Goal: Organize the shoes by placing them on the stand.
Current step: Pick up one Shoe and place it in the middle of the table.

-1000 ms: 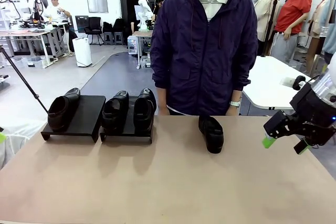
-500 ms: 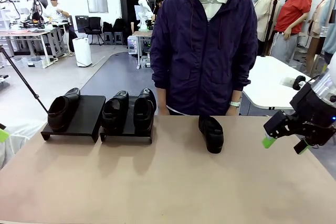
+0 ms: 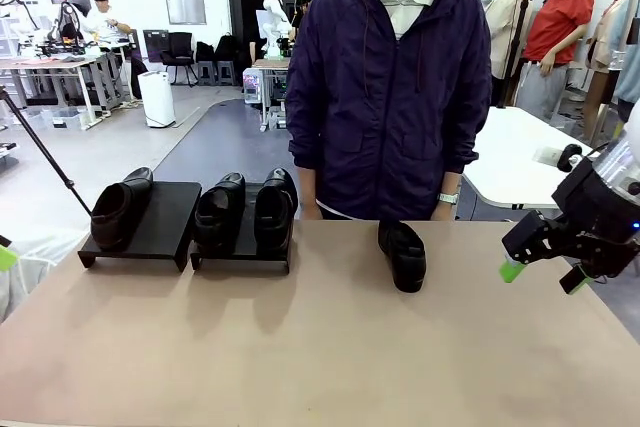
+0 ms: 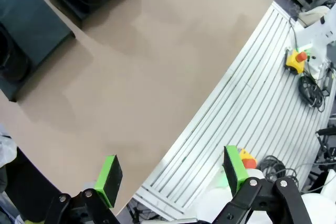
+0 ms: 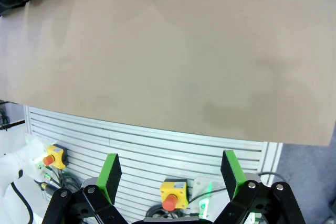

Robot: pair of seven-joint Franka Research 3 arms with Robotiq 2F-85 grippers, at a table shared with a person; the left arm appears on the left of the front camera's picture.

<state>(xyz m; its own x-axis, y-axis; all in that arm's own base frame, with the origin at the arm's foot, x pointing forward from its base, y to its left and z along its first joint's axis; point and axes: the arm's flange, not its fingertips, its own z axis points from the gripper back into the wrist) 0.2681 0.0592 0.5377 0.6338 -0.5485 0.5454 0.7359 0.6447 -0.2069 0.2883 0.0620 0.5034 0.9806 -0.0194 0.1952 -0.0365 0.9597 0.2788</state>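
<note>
Table (image 3: 320, 347) fills the lower frame, with a person (image 3: 385, 97) in a purple jacket standing behind it at upper centre. Left of centre sit the two black stands: the left stand (image 3: 160, 222) carries one shoe (image 3: 118, 209), the right stand (image 3: 245, 247) a pair of shoes (image 3: 245, 212). A fourth shoe (image 3: 403, 255) lies on the bare table right of centre. My right gripper (image 3: 540, 265) hovers at the right edge, spread and empty; my left gripper (image 4: 170, 177) hangs past the table's edge, likewise spread.

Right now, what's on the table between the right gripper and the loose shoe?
Nothing: in the front view, only bare table lies between the right gripper and the loose shoe.
</note>
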